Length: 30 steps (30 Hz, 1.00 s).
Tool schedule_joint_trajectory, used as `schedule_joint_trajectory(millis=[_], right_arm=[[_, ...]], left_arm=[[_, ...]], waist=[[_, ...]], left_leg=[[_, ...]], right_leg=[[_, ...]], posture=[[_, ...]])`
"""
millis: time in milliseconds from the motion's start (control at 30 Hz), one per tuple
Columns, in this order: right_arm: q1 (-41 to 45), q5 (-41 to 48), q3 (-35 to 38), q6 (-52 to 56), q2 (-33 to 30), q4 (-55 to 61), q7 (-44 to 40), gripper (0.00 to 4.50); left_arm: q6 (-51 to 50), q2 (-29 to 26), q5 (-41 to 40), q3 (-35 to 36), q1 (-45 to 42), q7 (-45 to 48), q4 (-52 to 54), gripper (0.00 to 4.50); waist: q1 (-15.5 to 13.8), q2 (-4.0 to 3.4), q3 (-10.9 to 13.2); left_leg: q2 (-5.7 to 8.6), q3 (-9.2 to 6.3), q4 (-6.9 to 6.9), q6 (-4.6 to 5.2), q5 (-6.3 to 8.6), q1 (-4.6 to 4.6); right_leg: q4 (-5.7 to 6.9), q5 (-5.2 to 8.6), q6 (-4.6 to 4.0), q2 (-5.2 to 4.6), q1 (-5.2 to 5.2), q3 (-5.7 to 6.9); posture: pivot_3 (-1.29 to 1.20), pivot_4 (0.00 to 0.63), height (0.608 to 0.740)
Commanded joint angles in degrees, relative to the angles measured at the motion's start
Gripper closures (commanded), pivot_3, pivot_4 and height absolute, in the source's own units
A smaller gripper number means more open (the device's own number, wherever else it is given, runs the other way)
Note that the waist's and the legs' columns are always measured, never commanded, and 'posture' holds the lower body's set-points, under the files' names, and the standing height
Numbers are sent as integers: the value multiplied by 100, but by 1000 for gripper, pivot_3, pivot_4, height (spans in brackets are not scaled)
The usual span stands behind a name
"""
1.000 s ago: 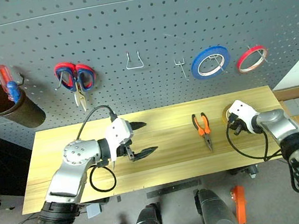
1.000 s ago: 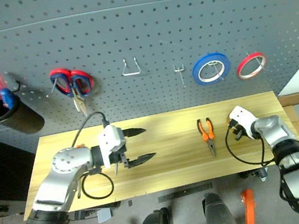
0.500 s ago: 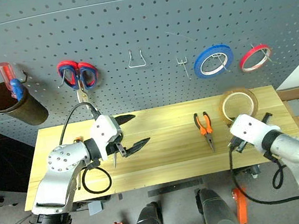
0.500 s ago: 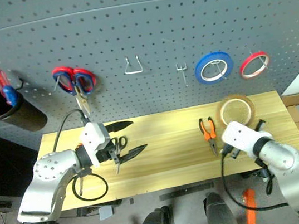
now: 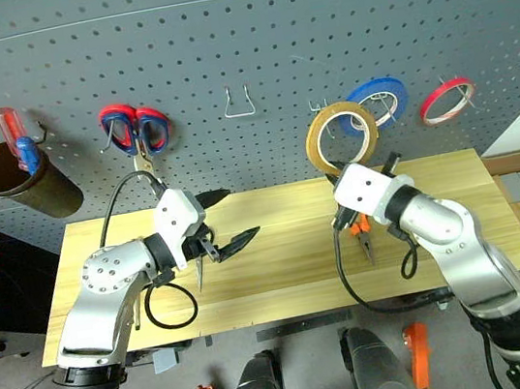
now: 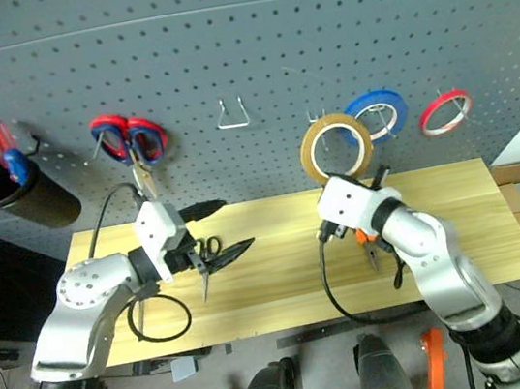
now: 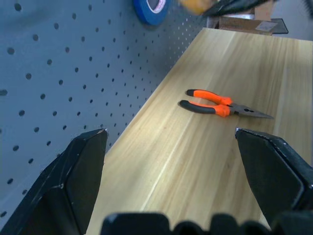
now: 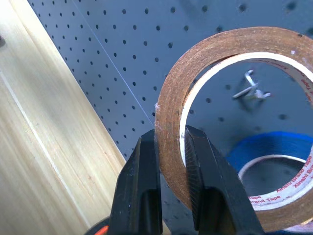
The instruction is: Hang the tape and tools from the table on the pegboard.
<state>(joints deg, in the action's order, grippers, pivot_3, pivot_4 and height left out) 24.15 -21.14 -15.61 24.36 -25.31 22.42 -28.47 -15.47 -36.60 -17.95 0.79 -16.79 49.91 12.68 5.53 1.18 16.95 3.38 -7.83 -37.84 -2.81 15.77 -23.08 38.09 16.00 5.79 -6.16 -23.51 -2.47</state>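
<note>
Tape: yellow roll (image 5: pixel 341 139) held upright in front of the pegboard (image 5: pixel 239 51), above the bench (image 5: pixel 288 249), just beside the small double hook (image 8: pixel 252 90) and overlapping the blue roll (image 5: pixel 381 98).
Right gripper (image 8: pixel 171 147): fingers (image 8: pixel 146 171) clamped on the tape's rim, one inside the ring, one outside.
Left gripper (image 5: pixel 227 221): fingers spread wide, holding nothing, above the bench's left half.
Pliers: orange-and-black pair (image 7: pixel 220 104) flat on the bench, below the tape, partly behind the right arm.
Black scissors (image 6: pixel 207 248): on the bench under the left gripper, partly hidden.
Pegboard, left to right: cup (image 5: pixel 23 181) with red-and-blue screwdriver (image 5: pixel 15 141), red-and-blue scissors (image 5: pixel 136 133), wire hook (image 5: pixel 239 103), blue roll, red roll (image 5: pixel 446 100).
</note>
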Motion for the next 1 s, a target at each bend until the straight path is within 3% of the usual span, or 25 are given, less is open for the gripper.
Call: schedule_joint_trajectory(millis=[33, 167, 467, 600, 800, 1000], right_arm=[[234, 65, 11, -419, 103, -323, 124, 4381], [232, 125, -34, -501, 253, -522, 99, 4381], [-833, 171, 6, -81, 276, 313, -36, 1454], [-1370, 419, 142, 1137, 921, 847, 142, 114], [-942, 176, 296, 3375, 1918, 535, 846, 24], [-154, 641, 1106, 3637, 2293, -1021, 1284, 24]], left_arm=[[15, 13, -105, 140, 6, -65, 203, 27], [17, 32, -105, 148, 38, -123, 215, 27], [436, -178, 154, 241, 264, 23, -296, 27], [928, -446, 413, 169, 365, 294, -772, 27], [1217, -556, 519, -2, 259, 680, -1134, 27], [1335, -402, 624, -219, -11, 780, -1315, 27]], waist=[[1, 0, 0], [-2, 0, 0], [-38, 0, 0], [-28, 0, 0], [-35, -1, 0], [-31, 0, 0]], left_leg=[[0, 0, 2, 1, 0, 1], [0, 0, 4, -1, 0, 0], [0, 0, 6, -2, 1, 0], [1, 0, 4, 4, 4, 1], [-2, -7, -5, 12, 9, 7], [0, 3, -2, 10, 8, 5]], right_leg=[[1, 0, 0, 1, -1, 0], [2, 0, 0, 1, -4, 0], [0, 0, 0, 1, -5, 0], [6, -1, -1, 4, -8, -1], [22, -6, -10, 6, -11, -2], [67, -5, -11, 5, -47, -2]], posture=[[-109, 303, 740], [-108, 303, 740], [-118, 299, 740], [-128, 301, 740], [-135, 304, 740], [-130, 306, 740]])
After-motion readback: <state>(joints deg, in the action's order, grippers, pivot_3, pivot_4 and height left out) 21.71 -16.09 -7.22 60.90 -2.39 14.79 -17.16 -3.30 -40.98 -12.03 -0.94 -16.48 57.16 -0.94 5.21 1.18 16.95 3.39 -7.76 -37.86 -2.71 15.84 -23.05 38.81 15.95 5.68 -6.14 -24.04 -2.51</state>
